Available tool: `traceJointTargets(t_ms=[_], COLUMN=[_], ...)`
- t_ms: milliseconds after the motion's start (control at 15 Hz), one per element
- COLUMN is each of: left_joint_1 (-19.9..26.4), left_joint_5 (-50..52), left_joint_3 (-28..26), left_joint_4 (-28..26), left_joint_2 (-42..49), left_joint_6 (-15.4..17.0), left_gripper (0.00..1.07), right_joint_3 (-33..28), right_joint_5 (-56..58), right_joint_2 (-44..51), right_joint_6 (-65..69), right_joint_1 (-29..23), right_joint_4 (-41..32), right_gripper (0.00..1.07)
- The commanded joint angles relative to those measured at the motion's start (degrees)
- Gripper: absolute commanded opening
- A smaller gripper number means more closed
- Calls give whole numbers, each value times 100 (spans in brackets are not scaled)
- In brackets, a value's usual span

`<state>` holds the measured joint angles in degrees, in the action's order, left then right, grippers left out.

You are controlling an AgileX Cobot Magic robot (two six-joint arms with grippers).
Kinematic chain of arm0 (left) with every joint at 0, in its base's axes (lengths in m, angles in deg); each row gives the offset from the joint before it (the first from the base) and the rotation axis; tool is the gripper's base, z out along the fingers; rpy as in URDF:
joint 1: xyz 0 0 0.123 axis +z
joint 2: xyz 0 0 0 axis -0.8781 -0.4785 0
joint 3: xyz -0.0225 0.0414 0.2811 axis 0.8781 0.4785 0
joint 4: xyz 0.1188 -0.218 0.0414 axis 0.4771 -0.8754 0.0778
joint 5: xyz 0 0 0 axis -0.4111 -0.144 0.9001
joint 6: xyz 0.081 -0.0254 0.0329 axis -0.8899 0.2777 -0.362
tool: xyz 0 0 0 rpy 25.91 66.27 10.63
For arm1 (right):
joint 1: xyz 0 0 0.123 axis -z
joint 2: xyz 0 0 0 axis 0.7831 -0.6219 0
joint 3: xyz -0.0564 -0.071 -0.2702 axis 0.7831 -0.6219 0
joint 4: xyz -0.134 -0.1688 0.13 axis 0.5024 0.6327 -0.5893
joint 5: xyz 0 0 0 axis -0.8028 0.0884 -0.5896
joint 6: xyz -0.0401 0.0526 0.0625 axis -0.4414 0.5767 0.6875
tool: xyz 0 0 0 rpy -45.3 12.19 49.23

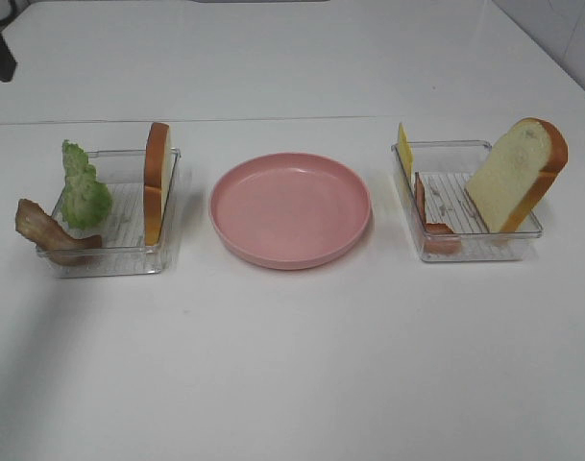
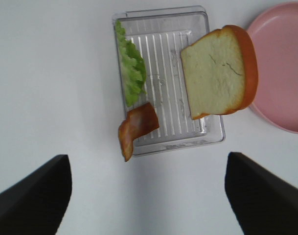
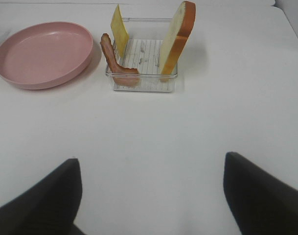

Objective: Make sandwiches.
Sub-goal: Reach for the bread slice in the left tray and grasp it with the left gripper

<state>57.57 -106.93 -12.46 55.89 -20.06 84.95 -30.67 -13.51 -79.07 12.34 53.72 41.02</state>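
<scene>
**High camera.** A white table [image 1: 292, 384] has a bare pink plate [image 1: 290, 206] at its centre. Only a dark finger of the left gripper shows in this view, at the top left corner.
- **Left arm's side:** the clear left tray [image 1: 129, 261] holds the left bread slice [image 1: 157, 178] standing on edge and a lettuce leaf [image 1: 84, 187]. The left bacon strip [image 1: 52, 230] hangs over the tray's outer rim.
- **Right arm's side:** the right tray [image 1: 479, 252] holds the right bread slice [image 1: 518, 173] leaning upright, a yellow cheese slice [image 1: 404, 149] on edge, and the right bacon strip [image 1: 431, 216].

**Left wrist camera.** The left gripper [image 2: 148, 161] is spread wide and holds nothing, and its two dark fingers frame bare table. The left tray lies just ahead of it. The bacon [image 2: 136, 128] is nearest the fingers and the lettuce [image 2: 131, 68] lies beyond it. The bread [image 2: 217, 73] stands on the side toward the plate.

**Right wrist camera.** The right gripper [image 3: 151, 161] is also spread wide and empty, and it sits well short of the right tray [image 3: 141, 84], which lies straight ahead. The plate [image 3: 41, 54] is off toward the other arm. It is hard to tell from here whether the bacon [image 3: 114, 61] touches the cheese [image 3: 120, 29].

**Step in hand.** No food is on the plate, so assembly looks not yet begun. The first pick is probably a bread slice to serve as the base.

**Next move.** A gripper would need to advance over its tray and turn so its fingers straddle the thin upright slice across its flat faces. It would then close, lift the slice clear of the tray wall, and lay it flat on the plate.
</scene>
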Motion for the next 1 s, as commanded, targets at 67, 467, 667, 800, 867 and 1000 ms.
traceJointTargets(t_ms=[67,467,667,800,867,1000], left_joint_1=[-401,-1507,-1793,-1885,-1896,-1902], left_joint_5=[-476,-1266,-1266,-1266,-1266,-1226], left_joint_3=[-705,-2452,-2802,-2865,-2865,-2865], left_joint_4=[-52,647,693,865,917,1094], left_joint_2=[-716,-2389,-2848,-3083,-3180,-3272], left_joint_6=[183,1129,1215,1312,1381,1409], left_gripper=[81,81,81,81,81,81], right_joint_3=[-17,-17,-17,-17,-17,-17], right_joint_5=[-52,-52,-52,-52,-52,-52], right_joint_2=[80,80,80,80,80,80], right_joint_6=[-29,-29,-29,-29,-29,-29], right_joint_1=[29,29,29,29,29,29], right_joint_4=[0,0,0,0,0,0], right_gripper=[76,76,76,76,76,76])
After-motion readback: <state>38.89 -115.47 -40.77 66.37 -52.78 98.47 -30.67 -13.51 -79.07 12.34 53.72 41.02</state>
